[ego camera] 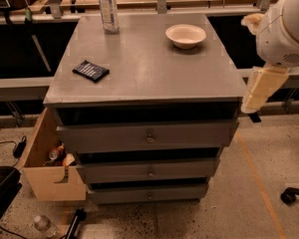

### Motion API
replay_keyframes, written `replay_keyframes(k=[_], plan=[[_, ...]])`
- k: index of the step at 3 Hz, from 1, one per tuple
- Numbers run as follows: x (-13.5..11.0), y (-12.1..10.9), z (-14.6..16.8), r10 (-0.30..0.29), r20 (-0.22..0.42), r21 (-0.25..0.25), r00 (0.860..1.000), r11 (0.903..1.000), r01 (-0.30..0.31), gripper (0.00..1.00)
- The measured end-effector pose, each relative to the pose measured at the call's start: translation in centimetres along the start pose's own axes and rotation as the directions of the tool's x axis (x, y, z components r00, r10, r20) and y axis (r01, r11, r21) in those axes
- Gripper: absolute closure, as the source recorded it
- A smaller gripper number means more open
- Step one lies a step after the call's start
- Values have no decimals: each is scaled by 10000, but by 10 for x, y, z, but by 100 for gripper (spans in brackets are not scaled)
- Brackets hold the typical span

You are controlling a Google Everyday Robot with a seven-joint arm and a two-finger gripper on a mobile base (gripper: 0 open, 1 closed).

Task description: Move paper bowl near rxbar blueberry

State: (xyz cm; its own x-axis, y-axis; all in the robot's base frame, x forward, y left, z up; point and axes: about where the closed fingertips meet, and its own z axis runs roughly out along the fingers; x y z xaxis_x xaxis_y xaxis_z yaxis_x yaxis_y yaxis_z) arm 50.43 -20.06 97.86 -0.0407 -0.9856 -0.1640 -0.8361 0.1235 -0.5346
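Since the bowl is to be brought beside the bar, the layout is read from the left. One dark bar (pixel 90 70) is laid flat near the front-left corner of the table (pixel 149 78). One clear bottle (pixel 108 6) is stood upright at the back left, well apart from it. One bowl (pixel 186 35) is set at the back right, untouched, so the move is judged not yet begun. One gripper (pixel 260 87) is hung beyond the table's right edge; whether it is open or closed cannot be told.
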Motion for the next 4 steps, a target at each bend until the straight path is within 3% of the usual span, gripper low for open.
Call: replay_keyframes(k=[1,2,3,4], plan=[[-11,-53,28,-1535,664,1511,9859,9783,1422,0],[-26,-113,51,-2379,1311,2836,9624,9392,1935,0],[-27,-125,49,-2532,1335,3113,9582,9286,2020,0],[-27,-125,49,-2535,1335,3115,9581,9285,2022,0]])
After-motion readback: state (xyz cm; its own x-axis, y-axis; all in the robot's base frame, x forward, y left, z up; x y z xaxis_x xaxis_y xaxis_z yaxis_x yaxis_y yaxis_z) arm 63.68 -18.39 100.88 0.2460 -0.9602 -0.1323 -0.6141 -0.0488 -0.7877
